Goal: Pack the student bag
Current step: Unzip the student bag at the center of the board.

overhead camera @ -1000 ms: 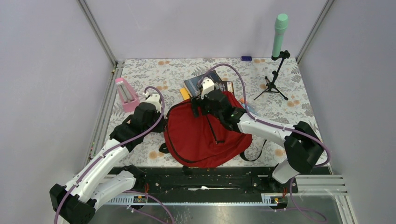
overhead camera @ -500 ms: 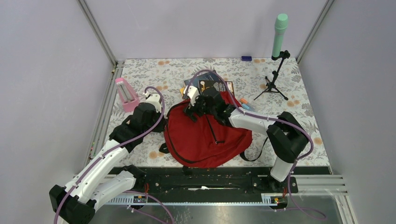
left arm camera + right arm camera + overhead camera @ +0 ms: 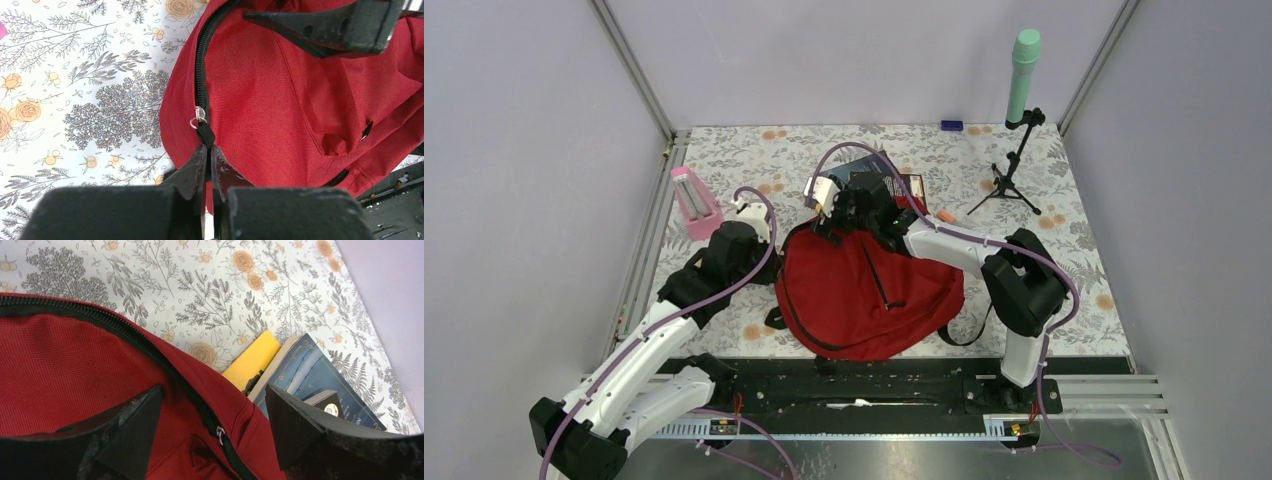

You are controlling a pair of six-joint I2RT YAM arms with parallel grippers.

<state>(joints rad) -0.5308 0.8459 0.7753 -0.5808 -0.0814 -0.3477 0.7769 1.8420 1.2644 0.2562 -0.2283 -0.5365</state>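
Observation:
The student bag (image 3: 864, 290), a big red backpack, lies flat in the middle of the table with its black zipper running along the rim (image 3: 201, 60). My left gripper (image 3: 207, 147) is shut on the black zipper pull tab (image 3: 205, 135) at the bag's left edge; in the top view its fingers are hidden under the wrist. My right gripper (image 3: 214, 395) hangs open over the bag's far top edge (image 3: 829, 222). A second zipper slider (image 3: 220, 432) lies between its fingers, untouched.
A dark blue book (image 3: 320, 375) and a yellow flat item (image 3: 252, 360) lie just beyond the bag's top edge. A pink case (image 3: 694, 200) stands at the left. A green cylinder on a small tripod (image 3: 1022, 70) stands back right. An orange item (image 3: 946, 215) lies right of the bag.
My right gripper has slid leftward along the bag's top edge, still open, and its elbow has swung left. The left arm has stayed put, holding the pull tab.

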